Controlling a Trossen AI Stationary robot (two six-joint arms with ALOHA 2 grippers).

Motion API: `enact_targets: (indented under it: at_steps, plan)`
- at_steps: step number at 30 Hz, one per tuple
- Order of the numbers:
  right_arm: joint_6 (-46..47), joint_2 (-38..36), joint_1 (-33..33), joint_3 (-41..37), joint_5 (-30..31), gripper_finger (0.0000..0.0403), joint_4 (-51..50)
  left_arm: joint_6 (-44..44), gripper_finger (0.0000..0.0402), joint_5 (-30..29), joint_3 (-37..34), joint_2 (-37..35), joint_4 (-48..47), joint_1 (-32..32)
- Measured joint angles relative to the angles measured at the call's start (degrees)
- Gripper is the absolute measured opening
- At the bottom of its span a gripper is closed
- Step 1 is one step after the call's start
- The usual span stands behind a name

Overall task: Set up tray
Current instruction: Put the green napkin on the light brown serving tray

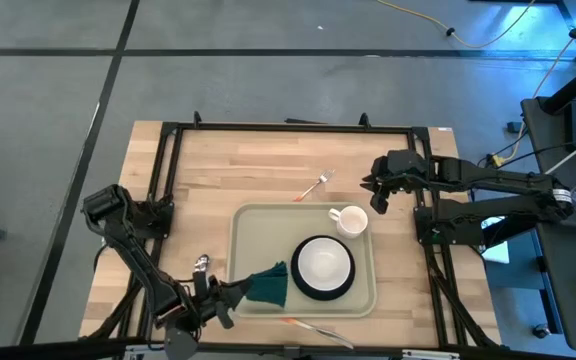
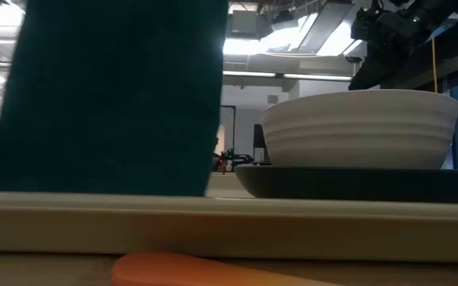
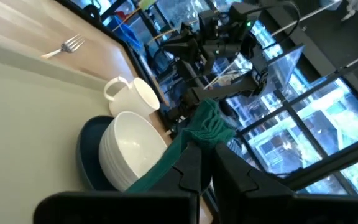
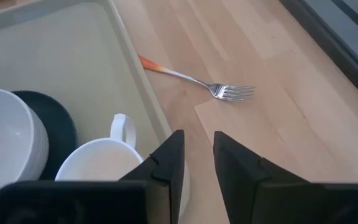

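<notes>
Gripping a dark green napkin (image 3: pixel 197 134), the left gripper (image 1: pixel 230 295) has its jaws shut on one end of the cloth, which hangs crumpled past the fingertips; the gripper sits at the near-left corner of the tray (image 1: pixel 258 225), with the napkin's free part lying over the tray's near-left rim. Just beyond these jaws, inside the tray: a white bowl (image 1: pixel 323 262) seated on a dark round plate (image 1: pixel 304 284); past the bowl, a white mug (image 1: pixel 349 220) with its handle toward the left arm's side, standing just beside the plate at the tray's far-right corner. The tray itself, beige with a raised rim, lies at the middle of the wooden surface (image 1: pixel 198 180), nearer its front edge. On the near side of the left jaws, outside the tray's front rim: an orange-handled utensil (image 1: pixel 313 328), flat on the wood, its working end not clear. The right gripper (image 1: pixel 376 190) hovers over the surface just off the tray's far-right corner, above and beside the mug; its jaws stand narrowly apart and hold nothing. Ahead of these jaws, just beyond the tray's far rim: a metal fork (image 4: pixel 213 86) with an orange handle tip, flat on the wood, tines pointing away from the tray. Beyond the surface: grey floor (image 1: pixel 268 60), cables and equipment on the right arm's side.
</notes>
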Motion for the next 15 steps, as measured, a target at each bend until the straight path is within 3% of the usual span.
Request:
enact_targets:
  at_steps: [9, 15]
  plan:
    - [-0.3, 0.1, 0.0, 0.0, 0.0, 0.009, 1.2, 0.1, 0.0013, -0.3, 0.0, 2.4, 2.0, 0.4]
    - [-0.3, 0.1, 0.0, 0.0, 0.0, 0.009, 1.3, 5.9, 0.0013, -0.2, 0.0, 2.1, 1.7, 2.3]
